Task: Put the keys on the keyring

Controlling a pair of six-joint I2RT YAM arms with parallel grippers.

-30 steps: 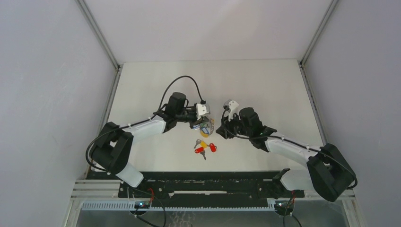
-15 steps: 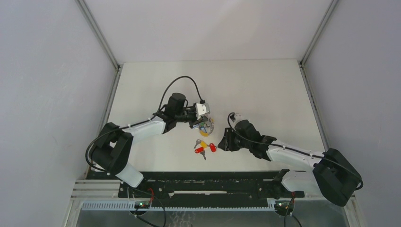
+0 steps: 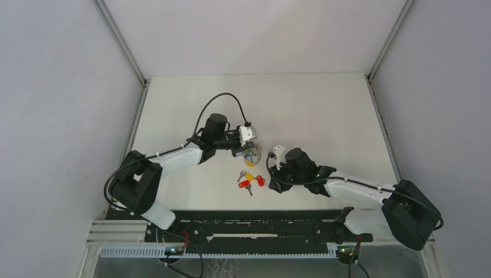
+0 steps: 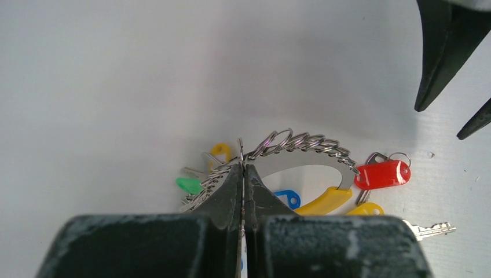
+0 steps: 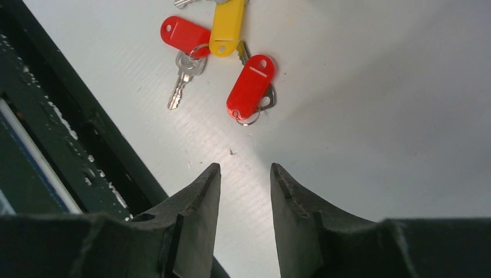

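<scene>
I have the left jaws pressed together on the wire of the keyring (image 4: pixel 301 142), pinching it partway along its arc. In the left wrist view the ring's coiled wire curves up from the jaw tips and over to the right. The orange-yellow band (image 4: pixel 327 200) bows underneath it, and green and blue tags are bunched low beside the jaws. From above, the keyring (image 3: pixel 252 155) is only a small colourful clump at the left arm's tip, near the middle of the table (image 3: pixel 324 110), but its arc can be made out.

The keys (image 3: pixel 250 180) lie loose on the table, just nearer the arm bases than the keyring. The right wrist view gives their lie best. One red tag (image 5: pixel 251 87) runs diagonally with its small ring at the low end. The yellow tag (image 5: pixel 227 26) stands almost straight up the picture. A second red tag (image 5: pixel 185 35) lies crosswise, with a silver blade (image 5: pixel 180 87) pointing down and to the left.

The right jaws are spread with nothing between them, hanging just short of the keys. The left wrist view catches the dark fingertips (image 4: pixel 440 63) of the right arm at its top right corner. It also shows a red tag (image 4: pixel 382 174) at the right end of the arc, and I cannot tell whether that tag touches the ring
</scene>
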